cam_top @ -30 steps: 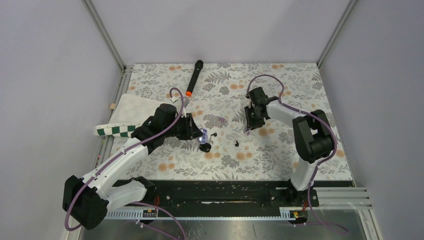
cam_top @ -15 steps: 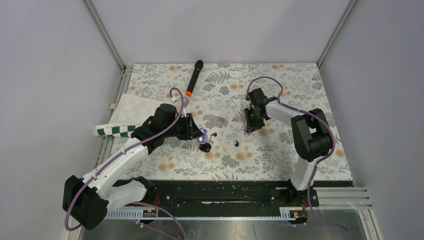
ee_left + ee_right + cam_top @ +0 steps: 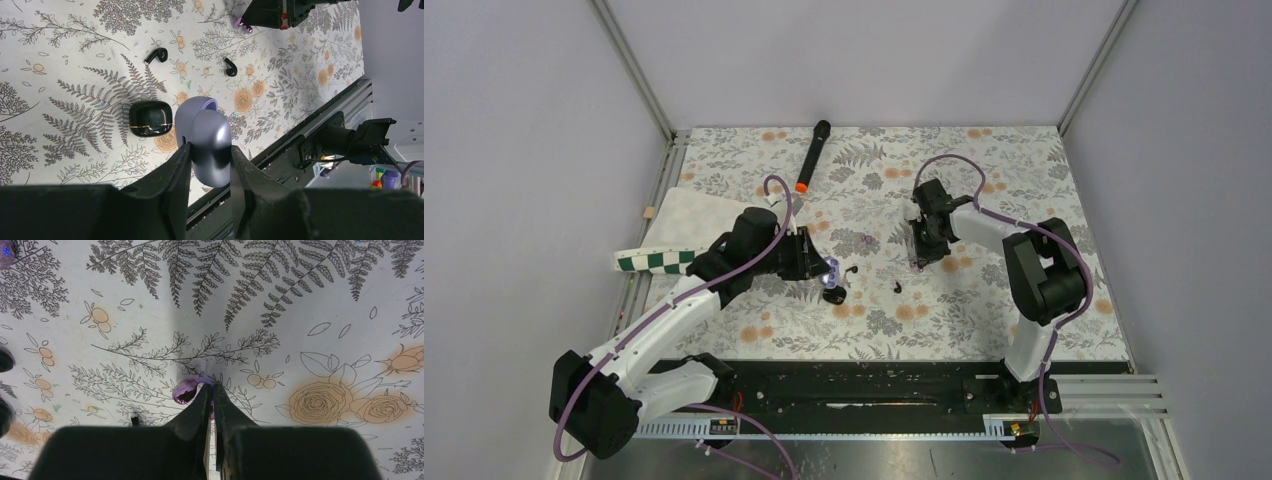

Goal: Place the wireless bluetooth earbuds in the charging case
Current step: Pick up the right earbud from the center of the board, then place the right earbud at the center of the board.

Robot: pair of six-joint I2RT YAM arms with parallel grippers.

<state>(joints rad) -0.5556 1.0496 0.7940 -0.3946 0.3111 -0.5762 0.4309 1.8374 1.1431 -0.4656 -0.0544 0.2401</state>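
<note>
The right arm swings its wrist a touch to the left, while the fingertips hold the same patch of cloth right of centre. The right gripper (image 3: 211,392) has its fingers pressed almost together, and a purple earbud (image 3: 186,390) sits at their very tips. Its body bulges out to the left, with a sliver of purple caught in the slit between them. It looks like a pinch on the stem, down at table level and not yet lifted.

On the other side nothing stirs. The left gripper (image 3: 210,150) is clamped on a purple charging case (image 3: 210,125), held off the table left of centre with what looks like its lid raised.

A second purple earbud (image 3: 865,240) lies loose just left of the right gripper.

The black set is out of play. The black charging case (image 3: 150,118) lies shut on the cloth just beside the held purple one. The two black earbuds (image 3: 156,55) (image 3: 230,66) are loose between the arms, apart from each other and from both grippers.

My read is that the small turn of the wrist is the right arm settling its grip before carrying the purple earbud left to the waiting case. No earbud is seated in either case, so the task is still early.
</note>
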